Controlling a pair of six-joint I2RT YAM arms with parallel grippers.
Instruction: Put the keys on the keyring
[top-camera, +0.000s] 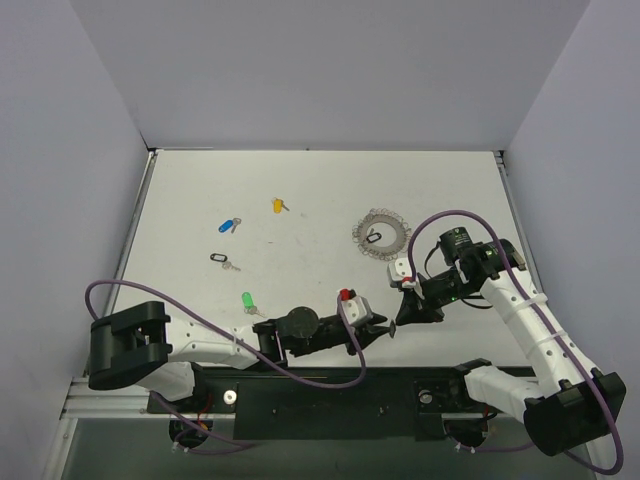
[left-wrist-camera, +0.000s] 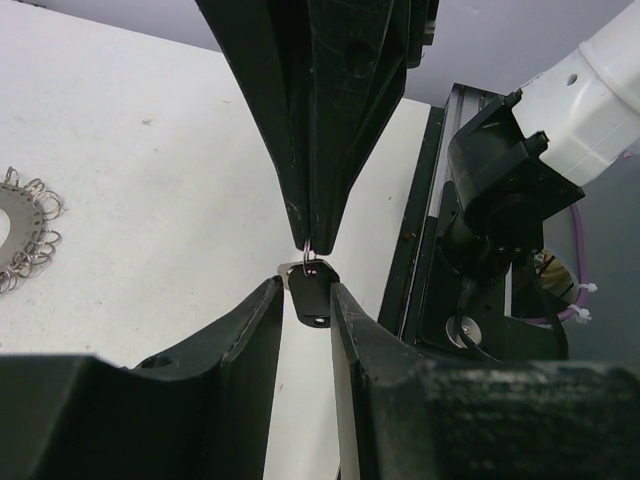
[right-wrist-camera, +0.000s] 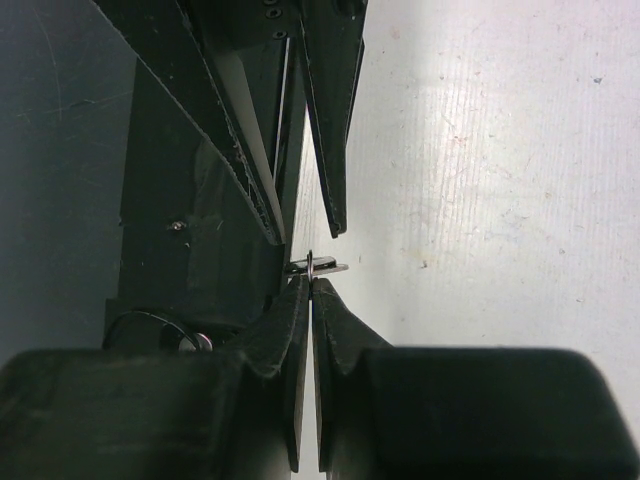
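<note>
From above, the tabletop (top-camera: 450, 180) carries the keyring (top-camera: 381, 234) in its right half, nearer the far edge than the near one, with a small dark thing lying inside it. A purple cable (top-camera: 440, 215) of the right arm arches just beside it. Four keys lie loose in the left half: yellow key (top-camera: 278, 205) farthest back, blue key (top-camera: 228, 225) and black key (top-camera: 220, 259) toward the left edge, and green key (top-camera: 246, 300) close to the left arm. That arm lies low along the near edge, stretched rightward. The right arm folds back from the near right corner and points down and left. The left end effector (top-camera: 388, 328) and right end effector (top-camera: 400, 322) meet tip to tip near the middle of the near edge. In the left wrist view, the left end effector (left-wrist-camera: 306, 290) stands narrow around the black head of the held key (left-wrist-camera: 312, 300). Whether it presses the head cannot be told. The right end effector (left-wrist-camera: 312, 238) comes down from above, pinching the key's small wire loop, and the keyring (left-wrist-camera: 20, 235) shows at the left. In the right wrist view, the right end effector (right-wrist-camera: 311, 285) is closed tight on that loop of the held key (right-wrist-camera: 330, 267). The left end effector (right-wrist-camera: 310, 235) stands just above it, slightly parted.
</note>
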